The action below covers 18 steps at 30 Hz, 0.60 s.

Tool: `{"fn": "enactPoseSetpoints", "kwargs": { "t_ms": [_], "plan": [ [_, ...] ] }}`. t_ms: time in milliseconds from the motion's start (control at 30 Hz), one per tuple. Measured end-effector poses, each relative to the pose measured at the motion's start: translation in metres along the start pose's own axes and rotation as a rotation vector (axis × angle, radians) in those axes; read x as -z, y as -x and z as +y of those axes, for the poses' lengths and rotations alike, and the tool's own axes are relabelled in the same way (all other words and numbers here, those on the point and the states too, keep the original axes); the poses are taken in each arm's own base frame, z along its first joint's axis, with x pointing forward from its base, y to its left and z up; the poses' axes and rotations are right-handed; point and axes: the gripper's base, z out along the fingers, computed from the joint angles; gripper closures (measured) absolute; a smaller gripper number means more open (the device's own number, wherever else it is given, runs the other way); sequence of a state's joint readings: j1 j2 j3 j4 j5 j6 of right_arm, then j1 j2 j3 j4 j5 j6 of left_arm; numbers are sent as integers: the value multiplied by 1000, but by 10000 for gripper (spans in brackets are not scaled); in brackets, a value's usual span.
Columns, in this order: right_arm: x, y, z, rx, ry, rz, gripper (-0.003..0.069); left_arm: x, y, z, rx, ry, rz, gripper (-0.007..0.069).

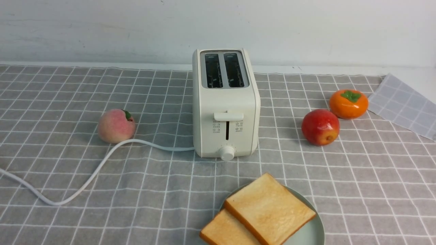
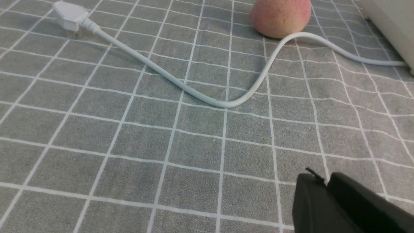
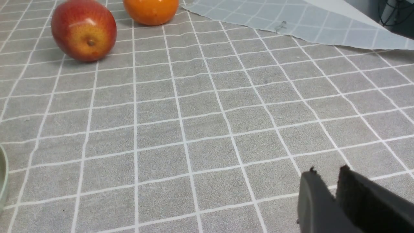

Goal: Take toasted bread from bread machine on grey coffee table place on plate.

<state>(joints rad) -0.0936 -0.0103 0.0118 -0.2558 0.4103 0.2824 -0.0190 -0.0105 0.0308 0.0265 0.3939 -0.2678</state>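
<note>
The bread machine [image 1: 224, 109] stands upright mid-table on the grey coffee table [image 1: 68, 163], and both of its slots look empty. Two slices of toasted bread lie on the plate [image 1: 310, 234] at the near edge: one slice [image 1: 269, 209] overlaps the other [image 1: 226, 231]. Neither gripper shows in the front view. In the left wrist view my left gripper [image 2: 325, 177] hangs over bare cloth with its fingers together and holds nothing. In the right wrist view my right gripper [image 3: 328, 171] is over bare cloth with a narrow gap between its tips and nothing in it; the plate's rim [image 3: 2, 181] shows at that picture's edge.
The white power cord [image 1: 85, 180] snakes from the toaster across the left side to its plug [image 2: 68, 14]. A peach [image 1: 115, 126] lies left of the toaster, while a red apple [image 1: 320, 127] and an orange persimmon [image 1: 348, 103] lie to its right. A folded-back cloth corner [image 1: 405, 105] lies far right.
</note>
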Motion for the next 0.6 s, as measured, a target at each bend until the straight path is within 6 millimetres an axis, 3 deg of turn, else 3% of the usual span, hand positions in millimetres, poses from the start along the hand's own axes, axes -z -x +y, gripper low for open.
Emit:
{"fn": "enactPoseSetpoints", "kwargs": {
  "t_ms": [600],
  "plan": [
    [0,0,0,0,0,0,531,0,0,0,0,0,0,550]
  ]
}}
